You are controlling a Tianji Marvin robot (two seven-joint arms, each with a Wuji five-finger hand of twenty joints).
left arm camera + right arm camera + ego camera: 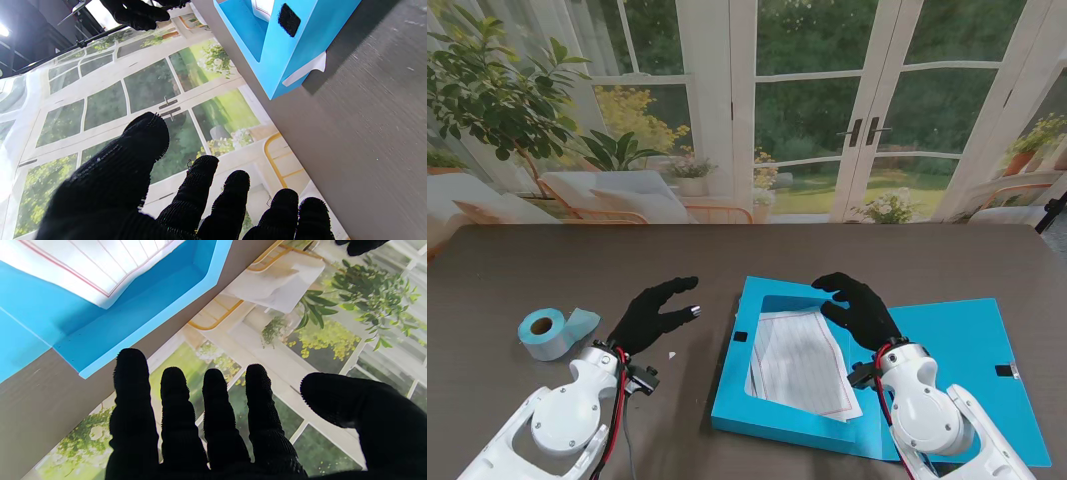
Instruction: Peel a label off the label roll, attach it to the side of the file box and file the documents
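The blue file box (pixel 727 400) lies open on the table, its lid (pixel 972 350) folded out to the right. White lined documents (pixel 802 365) rest inside it. In the left wrist view a white label (pixel 305 71) shows on the box's side (pixel 283 63). The label roll (pixel 552 332) sits at the left, with a loose tail. My left hand (pixel 655 315) hovers open between roll and box, fingers (pixel 200 186) spread, holding nothing. My right hand (pixel 859 305) is open over the box's far right corner (pixel 140 323), above the documents (pixel 100 270).
The brown table (pixel 577 260) runs to a far edge under a backdrop of glass doors and plants. A small white scrap (pixel 672 354) lies near my left wrist.
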